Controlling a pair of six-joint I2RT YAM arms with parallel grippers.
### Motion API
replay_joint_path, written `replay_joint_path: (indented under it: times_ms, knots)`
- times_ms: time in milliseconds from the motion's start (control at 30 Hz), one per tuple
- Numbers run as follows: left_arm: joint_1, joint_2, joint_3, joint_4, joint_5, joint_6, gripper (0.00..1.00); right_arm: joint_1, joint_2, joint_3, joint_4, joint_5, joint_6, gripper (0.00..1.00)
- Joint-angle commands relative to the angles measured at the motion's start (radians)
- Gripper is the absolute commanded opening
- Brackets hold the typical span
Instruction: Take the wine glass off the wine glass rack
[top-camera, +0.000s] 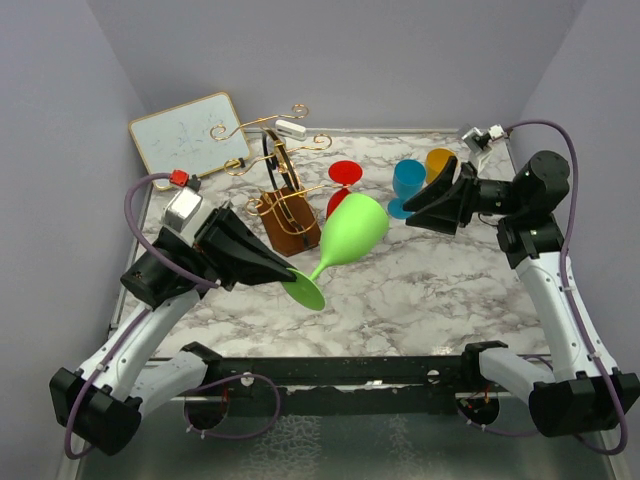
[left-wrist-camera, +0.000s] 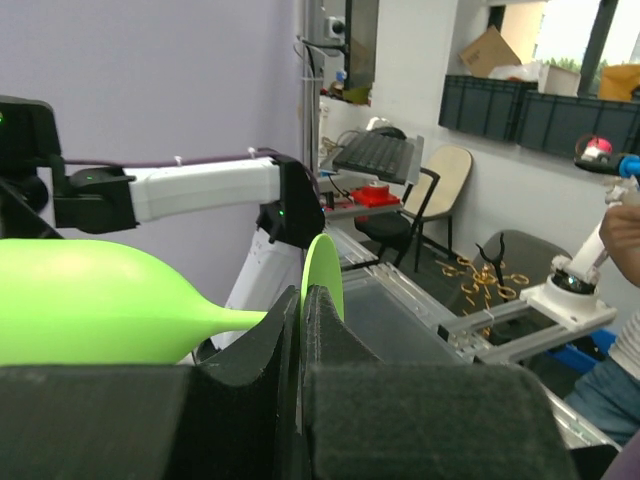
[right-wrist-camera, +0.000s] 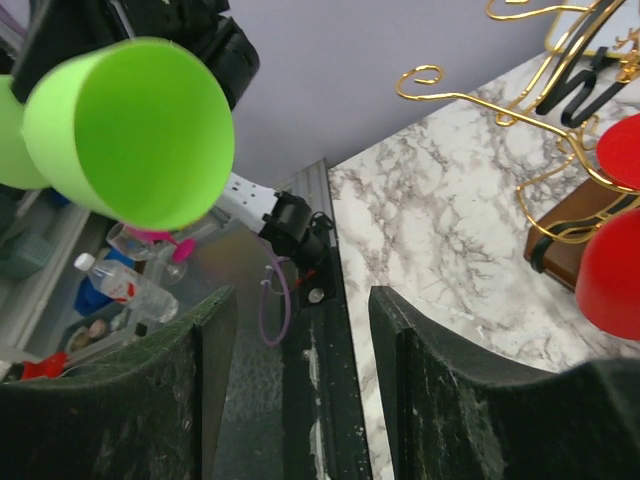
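Observation:
My left gripper (top-camera: 290, 275) is shut on the flat foot of a lime-green wine glass (top-camera: 352, 232). It holds the glass tilted in the air, just right of the gold wire rack (top-camera: 285, 215) and apart from it. In the left wrist view the gripper (left-wrist-camera: 298, 300) pinches the foot edge-on and the green glass (left-wrist-camera: 90, 300) bowl points left. My right gripper (top-camera: 408, 210) is open and empty at the right of the table. In the right wrist view the open gripper (right-wrist-camera: 300, 310) faces the green glass (right-wrist-camera: 130, 130) mouth. The rack (right-wrist-camera: 540, 100) shows at upper right.
A red glass (top-camera: 345, 175) hangs upside down by the rack's right arm and shows in the right wrist view (right-wrist-camera: 610, 270). A blue glass (top-camera: 408, 180) and an orange glass (top-camera: 440, 160) stand behind my right gripper. A white board (top-camera: 185, 132) leans at back left.

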Motion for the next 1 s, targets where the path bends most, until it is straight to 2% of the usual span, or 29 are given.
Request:
replay_joint_path:
  times_ms: [0,133,200,400,767,967]
  knots:
    - [-0.060,-0.025,-0.026,0.246,0.074,0.075,0.00,0.006,0.005,-0.017,0.347,-0.115,0.246,0.60]
    - [-0.093,-0.025,-0.037,0.247,0.078,0.092,0.00,0.023,-0.025,-0.071,0.624,-0.138,0.450,0.70]
    - [-0.104,-0.020,-0.038,0.245,0.073,0.102,0.00,0.040,-0.042,-0.084,0.692,-0.136,0.496,0.74]
    - [-0.140,0.008,-0.029,0.246,0.069,0.118,0.00,0.136,-0.042,-0.059,0.639,-0.111,0.443,0.75]
    - [-0.146,0.029,-0.031,0.246,0.060,0.128,0.00,0.250,-0.036,-0.052,0.714,-0.066,0.474,0.72]
    - [-0.148,0.038,-0.034,0.246,0.048,0.137,0.00,0.285,-0.050,-0.056,0.725,-0.052,0.473,0.67]
